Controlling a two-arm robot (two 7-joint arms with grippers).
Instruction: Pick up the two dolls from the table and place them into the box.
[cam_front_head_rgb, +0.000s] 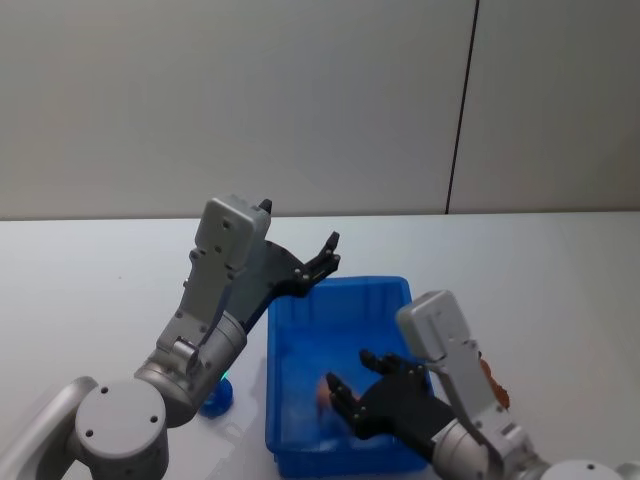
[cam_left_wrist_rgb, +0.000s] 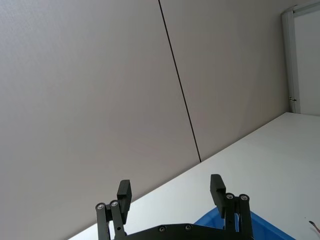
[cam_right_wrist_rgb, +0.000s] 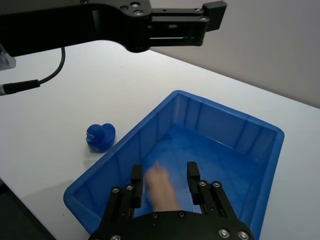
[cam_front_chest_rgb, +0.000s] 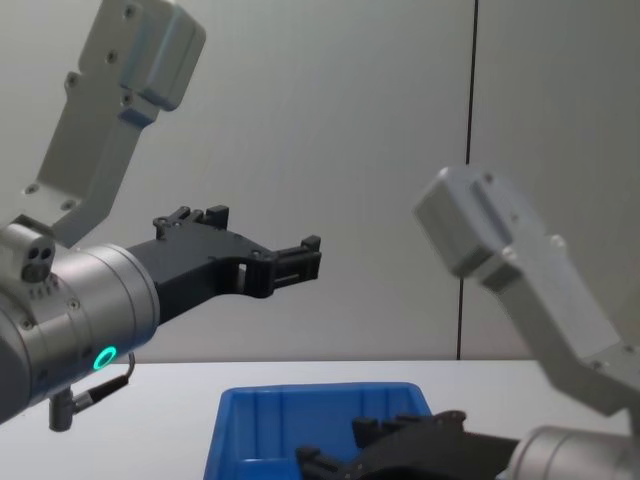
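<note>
Box (cam_right_wrist_rgb: 220, 125) holds one pale pinkish doll (cam_right_wrist_rgb: 161, 187) beneath the right pincer (cam_right_wrist_rgb: 164, 171), spread apart; left pincer (cam_left_wrist_rgb: 170, 183) also apart.

Pale pink doll (cam_right_wrist_rgb: 161, 189), between the fingers of the right gripper (cam_right_wrist_rgb: 164, 171), is blurred: its form and any contact with either finger cannot be told. Second doll (cam_front_head_rgb: 491, 384) shows as a brown-orange bit behind the right arm, just back of the gripper, remainder hidden. Box (cam_front_chest_rgb: 270, 420) is cut off by the chest view's lower edge beneath the gripper, and in the right wrist view the gripper's body covers its near wall.
</note>
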